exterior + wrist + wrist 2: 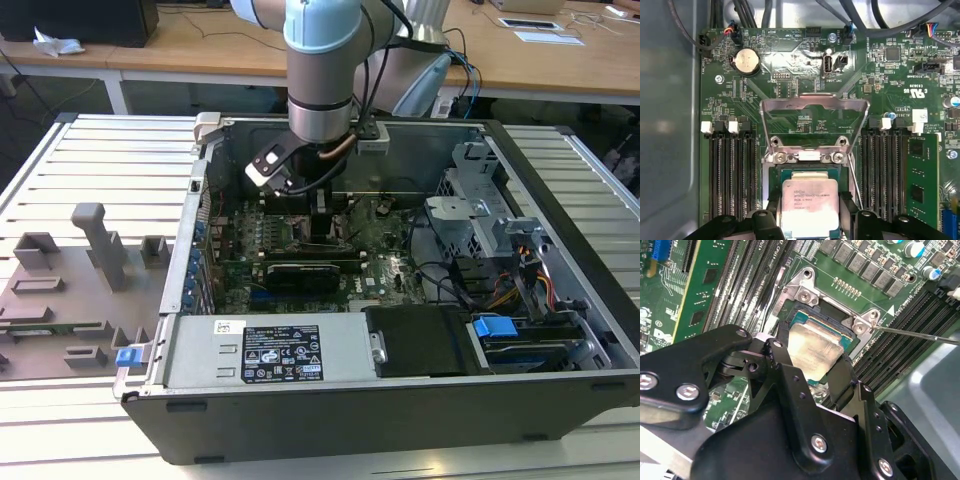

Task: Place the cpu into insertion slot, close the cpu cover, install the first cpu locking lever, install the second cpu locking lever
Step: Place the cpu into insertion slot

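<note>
The end effector [810, 212] reaches down into the open case [330, 420] on the worktop [100, 150], its two black fingers [772, 212] clamped on opposite edges of the cpu [809, 202]. The cpu lies level within the slot [810, 307] on the motherboard [790, 60]; whether it is fully seated I cannot tell. The cover [812, 101] stands swung up, beyond the slot.

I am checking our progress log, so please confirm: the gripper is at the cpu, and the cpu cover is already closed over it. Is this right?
Not fully. The cpu cover is not closed: the first wrist view shows it open, swung back from the insertion slot. The gripper is indeed at the cpu.
</note>
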